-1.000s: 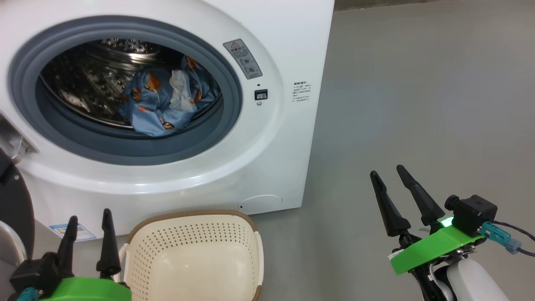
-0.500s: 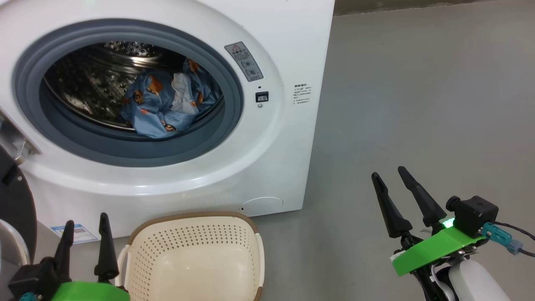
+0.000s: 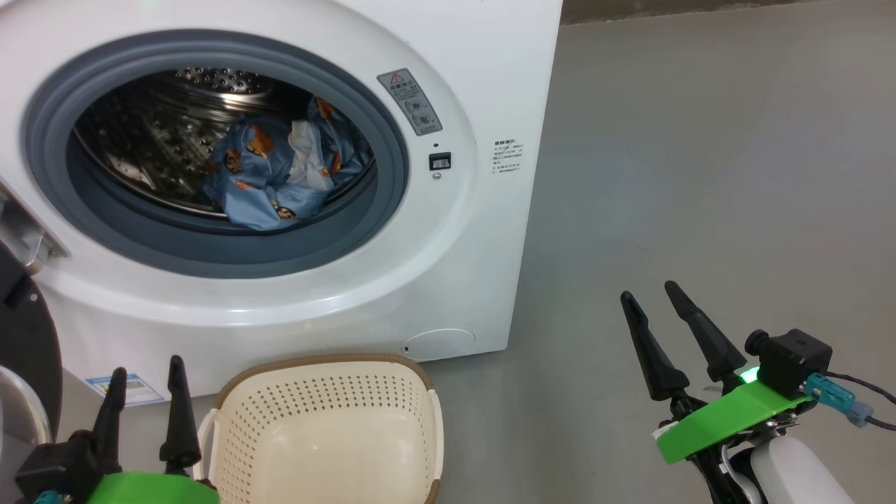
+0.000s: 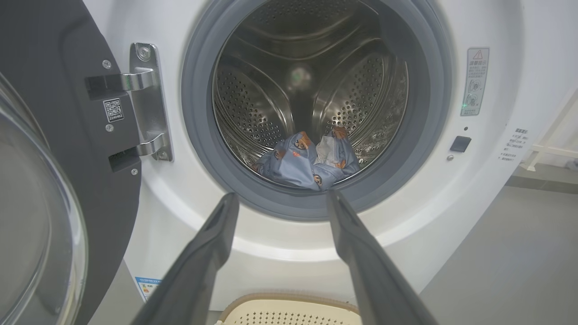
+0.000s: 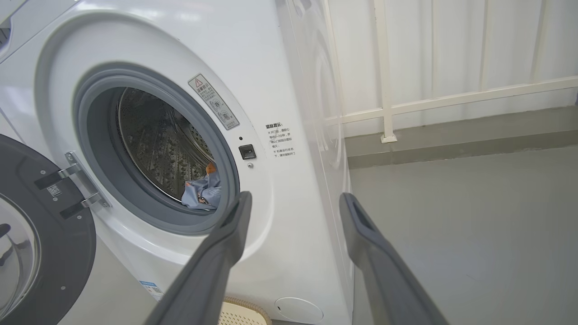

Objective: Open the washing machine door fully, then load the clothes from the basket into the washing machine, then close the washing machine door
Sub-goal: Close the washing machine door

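Observation:
The white washing machine [image 3: 462,231] stands with its round door [image 4: 54,171] swung wide open to the left on a metal hinge [image 4: 146,101]. Light-blue bear-print clothes [image 3: 280,175] lie in a heap inside the steel drum [image 4: 271,99]. The cream basket [image 3: 322,434] sits on the floor before the machine and holds nothing. My left gripper [image 3: 147,374] is open at the lower left, beside the basket's left rim. My right gripper [image 3: 651,294] is open over bare floor, to the right of the machine. In both wrist views the fingers [image 4: 207,253] [image 5: 375,253] are spread with nothing between them.
Grey floor [image 3: 700,175] stretches to the right of the machine. A white railing [image 5: 451,97] runs along a low kerb behind it. The open door [image 3: 24,336] stands close to my left arm at the frame's left edge.
The head view has shifted slightly. My left gripper sits at about the same place in the picture as a second ago. The clothes, basket and right gripper have not moved.

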You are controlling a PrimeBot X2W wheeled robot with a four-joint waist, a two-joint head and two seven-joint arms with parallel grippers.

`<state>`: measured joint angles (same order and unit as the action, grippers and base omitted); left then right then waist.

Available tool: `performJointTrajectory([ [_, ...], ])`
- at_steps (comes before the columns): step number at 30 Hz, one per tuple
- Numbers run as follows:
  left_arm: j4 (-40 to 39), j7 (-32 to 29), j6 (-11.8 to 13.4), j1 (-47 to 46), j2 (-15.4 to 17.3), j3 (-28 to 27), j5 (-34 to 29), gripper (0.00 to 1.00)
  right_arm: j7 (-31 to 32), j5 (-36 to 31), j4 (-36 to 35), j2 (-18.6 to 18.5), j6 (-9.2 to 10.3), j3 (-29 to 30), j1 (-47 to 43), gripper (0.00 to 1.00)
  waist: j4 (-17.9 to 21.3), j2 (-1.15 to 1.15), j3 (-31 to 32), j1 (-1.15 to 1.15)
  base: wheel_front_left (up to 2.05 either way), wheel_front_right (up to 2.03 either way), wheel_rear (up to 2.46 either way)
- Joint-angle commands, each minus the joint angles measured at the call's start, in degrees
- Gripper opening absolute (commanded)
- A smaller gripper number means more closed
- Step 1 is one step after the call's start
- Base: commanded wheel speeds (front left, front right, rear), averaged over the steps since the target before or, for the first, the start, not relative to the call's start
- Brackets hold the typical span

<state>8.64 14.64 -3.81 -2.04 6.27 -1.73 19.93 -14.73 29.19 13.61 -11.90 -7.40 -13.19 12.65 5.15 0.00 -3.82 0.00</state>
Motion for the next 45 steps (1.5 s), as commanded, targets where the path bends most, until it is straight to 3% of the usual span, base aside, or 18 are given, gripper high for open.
performJointTrajectory([
  [1,-1.66,0.36,-0.07,-0.65,0.61,-2.32,-0.62,1.00,-0.27,0.78,-1.18,-0.47,-0.09,-1.30,-0.37,1.00,0.01,0.00,0.01,0.00,0.00,0.00,0.00],
  [14,-1.64,0.36,-0.49,-1.13,0.00,-3.33,-0.77,1.00,-0.27,0.73,-1.13,-0.22,-0.09,-0.94,-0.13,1.00,-0.05,0.00,-0.19,0.00,-0.16,0.16,0.00],
  [32,-1.86,0.36,-1.54,-1.09,-0.83,-4.50,-1.20,1.00,-0.27,0.56,-1.32,0.11,-0.09,-0.38,-0.34,1.00,-0.19,0.00,0.05,0.00,-1.49,1.49,0.00],
  [45,-2.05,0.36,-1.84,-1.17,-1.03,-4.89,-1.91,1.00,-0.27,0.57,-1.36,0.36,-0.09,-0.31,-0.45,1.00,-0.03,0.00,-0.18,0.00,-0.29,0.29,0.00],
])
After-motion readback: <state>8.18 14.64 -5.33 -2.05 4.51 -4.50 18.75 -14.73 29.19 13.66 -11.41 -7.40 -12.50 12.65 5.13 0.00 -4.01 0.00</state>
